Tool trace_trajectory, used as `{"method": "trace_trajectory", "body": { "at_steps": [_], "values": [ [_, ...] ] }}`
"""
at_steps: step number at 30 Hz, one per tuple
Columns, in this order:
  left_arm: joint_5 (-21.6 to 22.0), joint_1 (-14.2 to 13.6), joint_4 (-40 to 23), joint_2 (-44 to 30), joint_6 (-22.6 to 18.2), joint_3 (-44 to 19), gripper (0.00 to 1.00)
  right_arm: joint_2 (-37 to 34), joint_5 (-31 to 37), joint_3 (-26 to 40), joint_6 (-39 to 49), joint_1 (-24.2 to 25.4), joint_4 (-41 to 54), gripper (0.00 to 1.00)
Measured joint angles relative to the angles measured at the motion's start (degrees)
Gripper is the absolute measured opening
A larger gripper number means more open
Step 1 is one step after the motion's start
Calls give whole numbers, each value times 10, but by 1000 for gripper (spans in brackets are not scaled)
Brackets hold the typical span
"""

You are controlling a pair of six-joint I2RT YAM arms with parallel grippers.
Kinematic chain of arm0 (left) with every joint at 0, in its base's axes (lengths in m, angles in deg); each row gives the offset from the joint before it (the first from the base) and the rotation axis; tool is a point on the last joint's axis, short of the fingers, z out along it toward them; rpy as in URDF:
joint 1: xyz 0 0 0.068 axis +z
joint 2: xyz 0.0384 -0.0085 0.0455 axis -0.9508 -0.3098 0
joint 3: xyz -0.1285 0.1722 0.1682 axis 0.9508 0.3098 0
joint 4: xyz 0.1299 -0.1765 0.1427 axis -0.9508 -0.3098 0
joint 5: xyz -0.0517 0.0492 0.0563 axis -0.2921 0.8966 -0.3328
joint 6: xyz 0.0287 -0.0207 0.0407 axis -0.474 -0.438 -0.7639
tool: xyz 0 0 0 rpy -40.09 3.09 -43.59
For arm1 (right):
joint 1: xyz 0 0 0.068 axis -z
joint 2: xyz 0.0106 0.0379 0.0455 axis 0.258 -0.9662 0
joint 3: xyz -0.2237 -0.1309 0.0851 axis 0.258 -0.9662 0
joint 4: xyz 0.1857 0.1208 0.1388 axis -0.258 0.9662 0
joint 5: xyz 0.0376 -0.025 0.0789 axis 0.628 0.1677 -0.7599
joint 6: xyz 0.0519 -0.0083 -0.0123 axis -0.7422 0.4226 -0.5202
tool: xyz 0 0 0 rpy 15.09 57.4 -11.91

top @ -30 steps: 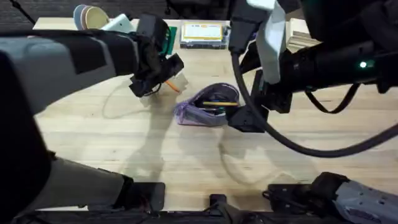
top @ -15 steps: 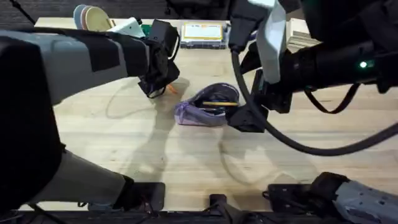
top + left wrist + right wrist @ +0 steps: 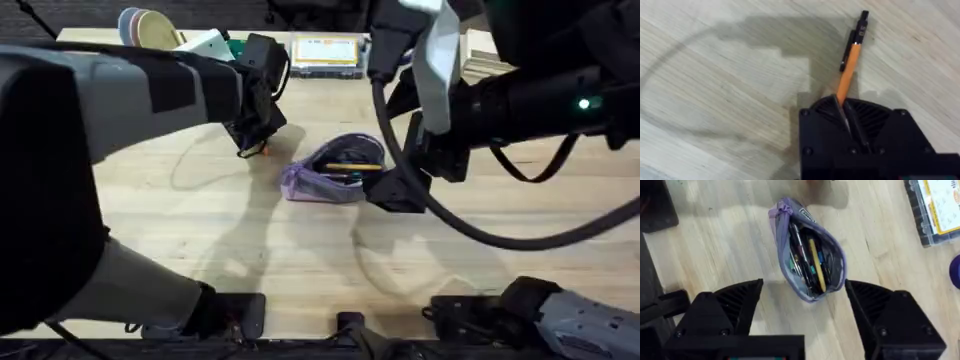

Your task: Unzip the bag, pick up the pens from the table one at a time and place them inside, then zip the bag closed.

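My left gripper (image 3: 846, 111) was already low, and has come down just slightly closer to the table (image 3: 300, 250), still tilted, and its black fingers are now pinched on the lower end of the orange pen (image 3: 849, 69). The barrel runs straight out ahead of the fingertips, black tip and clip at the far end, lying flat on the wood. From above I see only a sliver of orange under the gripper (image 3: 256, 141). I judge the grasp made but the lift not begun — the pen looks flush with the table.

The right gripper (image 3: 802, 297) hasn't moved. Its fingers stand wide apart, empty, hovering over the bag (image 3: 809, 255), which sits just ahead of and between them.

The bag (image 3: 335, 170) is already unzipped, its mouth gaping in an oval, with several slim things inside — dark ones, a yellow one and a teal one. I can't tell whether the black pen is among them. So the carry I have to make is short: the bag lies near my left gripper, off to its side toward the other arm.

The pen is slim, hard and smooth, probably quick to pivot in a pinch taken near one end. The bag is soft lavender fabric, slack and creased. The table is pale planked wood with fine grain.
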State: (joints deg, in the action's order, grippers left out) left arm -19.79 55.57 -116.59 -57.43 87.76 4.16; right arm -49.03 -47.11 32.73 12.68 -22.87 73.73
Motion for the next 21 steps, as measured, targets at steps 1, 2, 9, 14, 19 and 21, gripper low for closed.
{"method": "trace_trajectory", "body": {
  "at_steps": [1,2,9,14,19,21],
  "values": [
    [1,0,0,0,0,-1,79,0,0,0,0,0,0,998],
    [1,0,0,-1,0,-1,71,0,0,0,0,0,0,998],
    [5,0,2,-1,-18,-1,40,0,0,0,0,0,0,998],
    [10,0,5,0,-23,-1,43,0,0,0,0,0,0,998],
    [16,0,4,25,-49,-1,43,1,0,0,-2,0,18,998],
    [18,-4,9,77,-79,-3,43,23,0,0,-6,0,34,998]
  ]
}}
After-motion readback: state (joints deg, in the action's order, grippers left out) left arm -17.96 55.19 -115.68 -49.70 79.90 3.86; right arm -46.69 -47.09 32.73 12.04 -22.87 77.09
